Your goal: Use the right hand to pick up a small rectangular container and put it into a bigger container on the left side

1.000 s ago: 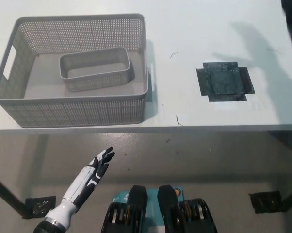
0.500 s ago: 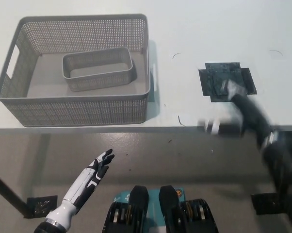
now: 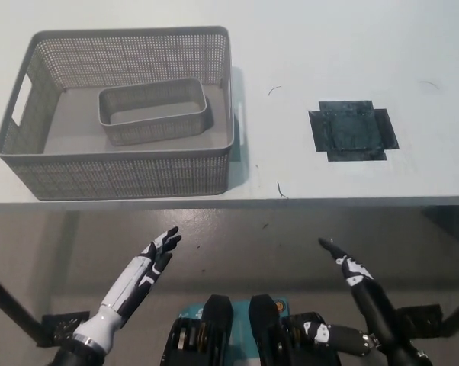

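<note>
Sitting on white table (image 3: 329, 46): grey basket (image 3: 123, 171)

Lighting and Picture Quality

Even, bright overhead light on the white table (image 3: 351, 61), no glare. A soft shadow falls at 3 o'clock of the large basket (image 3: 115, 179). Floor beneath is dimmer. Focus sharp throughout; no blur or edge distortion seen

You have one small rectangular container (image 3: 154, 111): grey perforated plastic with rounded corners, upright, open side up and empty, lying long side left to right. It sits inside the bigger container (image 3: 123, 174), on its floor, toward the far right part. The bigger one is a grey perforated basket with handle slots, upright on the table's left side, near the front edge.
</note>
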Controlling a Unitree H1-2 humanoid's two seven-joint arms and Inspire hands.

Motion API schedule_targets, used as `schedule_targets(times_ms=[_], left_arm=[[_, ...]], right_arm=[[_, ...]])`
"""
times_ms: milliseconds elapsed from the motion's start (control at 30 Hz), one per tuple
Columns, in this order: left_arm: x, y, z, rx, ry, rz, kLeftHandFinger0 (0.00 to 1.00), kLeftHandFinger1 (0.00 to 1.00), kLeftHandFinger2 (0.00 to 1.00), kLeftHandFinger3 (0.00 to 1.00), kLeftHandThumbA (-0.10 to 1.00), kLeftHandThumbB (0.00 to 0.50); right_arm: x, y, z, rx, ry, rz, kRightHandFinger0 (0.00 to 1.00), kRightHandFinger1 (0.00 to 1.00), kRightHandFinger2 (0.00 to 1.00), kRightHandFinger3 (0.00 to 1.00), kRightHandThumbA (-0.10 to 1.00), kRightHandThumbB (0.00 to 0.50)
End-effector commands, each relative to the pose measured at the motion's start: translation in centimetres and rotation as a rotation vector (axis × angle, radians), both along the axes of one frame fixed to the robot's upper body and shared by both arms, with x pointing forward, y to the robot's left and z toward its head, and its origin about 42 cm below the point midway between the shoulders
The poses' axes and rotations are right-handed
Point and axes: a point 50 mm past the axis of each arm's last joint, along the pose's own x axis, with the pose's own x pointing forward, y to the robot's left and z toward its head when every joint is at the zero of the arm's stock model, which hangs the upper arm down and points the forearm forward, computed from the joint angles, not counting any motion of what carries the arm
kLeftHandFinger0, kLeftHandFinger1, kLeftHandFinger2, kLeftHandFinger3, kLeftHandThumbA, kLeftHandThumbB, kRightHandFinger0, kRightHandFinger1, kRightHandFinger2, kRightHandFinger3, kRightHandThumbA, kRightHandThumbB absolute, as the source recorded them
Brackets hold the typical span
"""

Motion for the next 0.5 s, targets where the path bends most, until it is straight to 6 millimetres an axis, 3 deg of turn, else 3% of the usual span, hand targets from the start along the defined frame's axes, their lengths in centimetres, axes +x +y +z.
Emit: schedule_targets(times_ms=[0, 133, 467], left_arm=[[1.7, -0.6, 2.4, -0.022, -0.114, -0.026, 1.0, 1.0, 1.0, 1.0, 1.0, 0.263], [1.7, -0.6, 2.4, -0.027, -0.109, -0.018, 1.0, 1.0, 1.0, 1.0, 1.0, 0.29], [1.5, -0.7, 2.2, -0.044, -0.114, -0.021, 1.0, 1.0, 1.0, 1.0, 1.0, 0.273]], right_arm=[[2.0, -0.8, 1.2, 0.272, -0.195, -0.072, 1.0, 1.0, 1.0, 1.0, 1.0, 0.227], [3.1, -1.4, 0.3, 0.318, -0.123, -0.064, 1.0, 1.0, 1.0, 1.0, 1.0, 0.19], [3.7, -2.3, -0.2, 0.304, -0.089, -0.052, 1.0, 1.0, 1.0, 1.0, 1.0, 0.194]])
